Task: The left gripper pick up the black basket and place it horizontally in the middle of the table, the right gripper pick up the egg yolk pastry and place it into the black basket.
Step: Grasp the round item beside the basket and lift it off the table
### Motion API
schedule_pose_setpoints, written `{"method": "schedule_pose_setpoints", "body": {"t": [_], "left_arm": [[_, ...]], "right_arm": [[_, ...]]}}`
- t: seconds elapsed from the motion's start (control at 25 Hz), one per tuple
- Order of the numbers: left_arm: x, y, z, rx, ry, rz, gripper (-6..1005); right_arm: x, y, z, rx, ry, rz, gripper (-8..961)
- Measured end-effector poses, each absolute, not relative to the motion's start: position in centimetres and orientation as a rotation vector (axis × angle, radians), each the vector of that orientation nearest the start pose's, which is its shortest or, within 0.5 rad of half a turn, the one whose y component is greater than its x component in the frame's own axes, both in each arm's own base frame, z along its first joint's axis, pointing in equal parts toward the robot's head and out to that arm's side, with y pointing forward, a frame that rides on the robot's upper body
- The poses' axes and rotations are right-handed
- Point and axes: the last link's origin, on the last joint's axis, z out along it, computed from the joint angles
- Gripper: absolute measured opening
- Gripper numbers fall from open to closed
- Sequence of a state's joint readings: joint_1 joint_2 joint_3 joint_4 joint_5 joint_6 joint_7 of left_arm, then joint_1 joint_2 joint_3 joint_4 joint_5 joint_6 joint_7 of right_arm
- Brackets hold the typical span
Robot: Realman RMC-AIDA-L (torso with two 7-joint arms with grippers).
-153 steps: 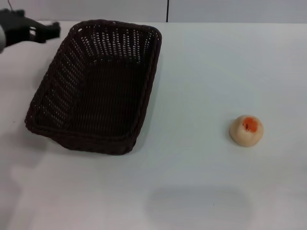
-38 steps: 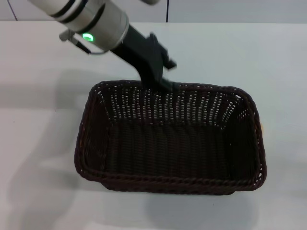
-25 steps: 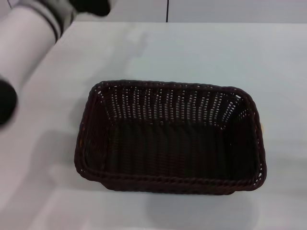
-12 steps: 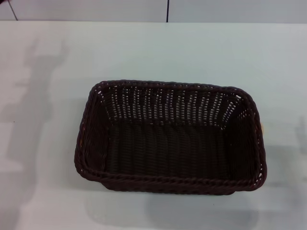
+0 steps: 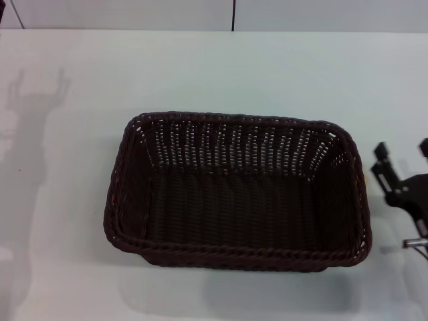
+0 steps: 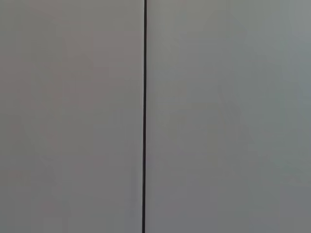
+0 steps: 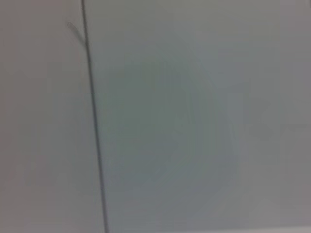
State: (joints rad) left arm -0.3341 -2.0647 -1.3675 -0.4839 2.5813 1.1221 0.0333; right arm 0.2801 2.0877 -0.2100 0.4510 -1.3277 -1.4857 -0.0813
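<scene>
The black basket (image 5: 234,194) lies lengthwise across the middle of the white table (image 5: 267,73), open side up and empty. My right gripper (image 5: 402,150) is at the right edge of the head view, just right of the basket's right end. Its two black fingers are spread apart and hold nothing. Only a sliver of the egg yolk pastry shows; the basket's right wall covers the rest. My left gripper is out of view; only its shadow (image 5: 33,93) falls on the table at the far left. Both wrist views show only a pale flat surface with a dark seam (image 6: 144,116).
A pale wall with a dark vertical seam (image 5: 233,15) runs behind the table's far edge. White tabletop surrounds the basket on the left, far and near sides.
My left arm has let go of the basket and pulled away out of view at the upper left. My right gripper has come into view at the right edge. The basket has moved from the upper left to the middle of the table.
</scene>
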Motion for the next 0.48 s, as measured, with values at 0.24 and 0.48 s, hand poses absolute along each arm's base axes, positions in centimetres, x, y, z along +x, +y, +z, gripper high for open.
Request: {"method": "schedule_pose_setpoints", "body": {"t": [0.24, 0.48], "left_arm": [[-30.0, 35.5, 4.9, -1.312, -0.367, -0.773, 798], [-29.6, 35.7, 5.0, -1.32, -0.348, -0.785, 798]], "right_arm": [[31.5, 22.6, -8.5, -1.694, 0.66, 0.711, 767], [31.7, 23.2, -9.3, -1.739, 0.696, 0.664, 766]]}}
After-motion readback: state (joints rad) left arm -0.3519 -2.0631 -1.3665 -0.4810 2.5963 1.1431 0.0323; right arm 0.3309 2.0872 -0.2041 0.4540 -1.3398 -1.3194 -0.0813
